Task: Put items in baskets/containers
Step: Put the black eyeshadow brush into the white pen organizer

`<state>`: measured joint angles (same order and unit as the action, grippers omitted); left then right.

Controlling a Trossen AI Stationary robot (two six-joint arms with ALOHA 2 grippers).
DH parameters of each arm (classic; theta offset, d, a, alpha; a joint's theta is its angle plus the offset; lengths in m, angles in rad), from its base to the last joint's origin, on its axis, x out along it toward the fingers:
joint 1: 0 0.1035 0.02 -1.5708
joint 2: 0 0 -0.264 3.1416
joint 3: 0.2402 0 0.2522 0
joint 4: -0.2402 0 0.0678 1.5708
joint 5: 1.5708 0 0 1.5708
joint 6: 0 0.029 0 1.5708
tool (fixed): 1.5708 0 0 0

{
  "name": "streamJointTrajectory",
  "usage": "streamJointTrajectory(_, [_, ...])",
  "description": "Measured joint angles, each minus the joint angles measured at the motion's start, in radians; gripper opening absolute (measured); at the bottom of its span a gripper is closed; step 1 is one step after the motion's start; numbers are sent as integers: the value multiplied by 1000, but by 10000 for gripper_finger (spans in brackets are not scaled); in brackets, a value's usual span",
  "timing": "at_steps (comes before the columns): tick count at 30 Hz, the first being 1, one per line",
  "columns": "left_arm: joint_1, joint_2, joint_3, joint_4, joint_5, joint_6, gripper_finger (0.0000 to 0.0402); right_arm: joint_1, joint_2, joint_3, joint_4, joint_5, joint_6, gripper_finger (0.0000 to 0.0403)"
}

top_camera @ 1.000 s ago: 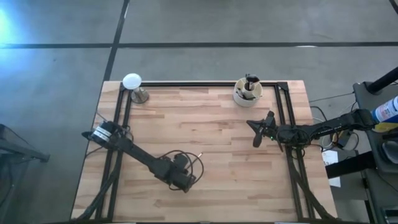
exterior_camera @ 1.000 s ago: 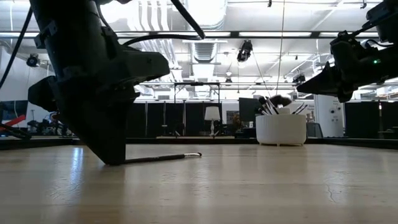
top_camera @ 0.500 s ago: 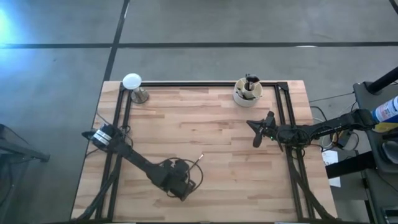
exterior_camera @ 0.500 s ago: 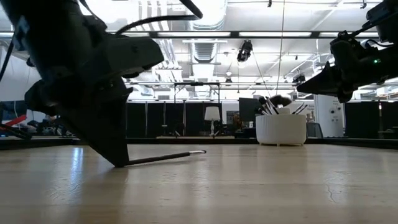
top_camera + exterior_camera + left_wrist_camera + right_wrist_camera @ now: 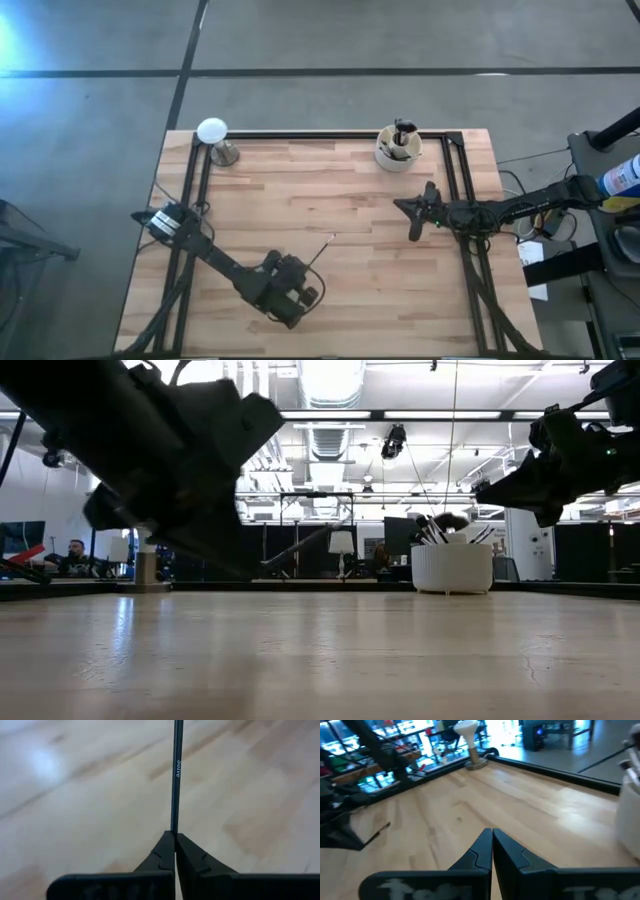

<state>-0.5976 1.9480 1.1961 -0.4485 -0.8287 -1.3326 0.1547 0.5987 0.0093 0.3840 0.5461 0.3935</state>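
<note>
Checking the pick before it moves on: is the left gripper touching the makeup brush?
Touching. In the left wrist view the left gripper is shut on the makeup brush, whose thin dark handle runs straight out from between its fingertips.

Both arms are dark, near-black, built of slender jointed links. The left arm (image 5: 225,265) carries a looping black cable near its bulky wrist block and a white-labelled base joint. The right arm (image 5: 500,212) shows small green lights and trailing wires. Each end effector has two tapered, matte black fingers (image 5: 502,852) with notched inner edges.
</note>
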Motion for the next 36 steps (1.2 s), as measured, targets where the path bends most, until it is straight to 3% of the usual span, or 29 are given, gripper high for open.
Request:
streamJointTrajectory(9, [34,-2,-132,426,-139,259,0,0,1,0,52,-125,41,9])
streamJointTrajectory(15, [94,-3,-279,985,-113,606,0,5,0,0,58,-164,71,30])
streamJointTrajectory(19, [158,-4,-378,1353,11,801,0,20,0,0,77,-166,71,61])
streamJointTrajectory(23, [234,-4,-425,1567,159,939,0,26,0,0,140,-182,39,97])
streamJointTrajectory(32, [436,-5,-430,1752,534,1024,0,26,0,0,326,-189,-84,161])
streamJointTrajectory(36, [511,-5,-429,1784,652,1024,0,22,0,0,392,-197,-112,182])
